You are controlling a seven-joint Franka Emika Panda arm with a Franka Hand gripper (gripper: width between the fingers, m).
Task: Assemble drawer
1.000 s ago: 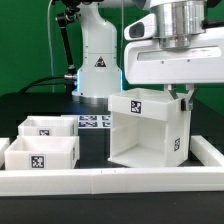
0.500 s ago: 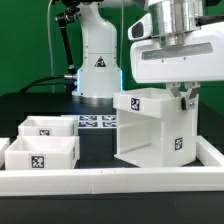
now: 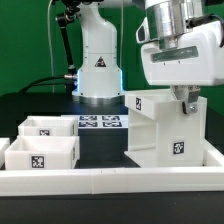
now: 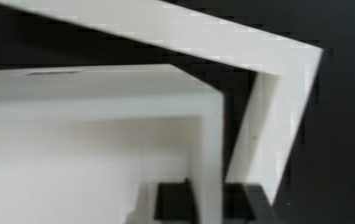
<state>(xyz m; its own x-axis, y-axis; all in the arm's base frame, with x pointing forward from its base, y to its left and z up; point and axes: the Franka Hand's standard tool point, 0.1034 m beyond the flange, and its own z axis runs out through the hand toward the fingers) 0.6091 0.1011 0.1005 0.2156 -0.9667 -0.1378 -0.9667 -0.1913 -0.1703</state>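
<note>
A large white open drawer case [image 3: 160, 135] with marker tags stands on the black table at the exterior view's right. My gripper [image 3: 188, 101] comes down from above and is shut on the case's upper wall at its right side. In the wrist view the two dark fingers [image 4: 177, 203] pinch a thin white wall [image 4: 263, 110] between them, gripper [image 4: 211, 205]. Two small white drawer boxes [image 3: 45, 127] [image 3: 42, 153] with tags sit at the exterior view's left.
The marker board [image 3: 100, 122] lies flat at the back middle, in front of the robot base [image 3: 97, 62]. A white rail [image 3: 110, 181] runs along the front edge and up the right side [image 3: 214, 152].
My gripper has carried the drawer case toward the exterior view's right, uncovering more of the marker board. The two small drawer boxes have not moved.
</note>
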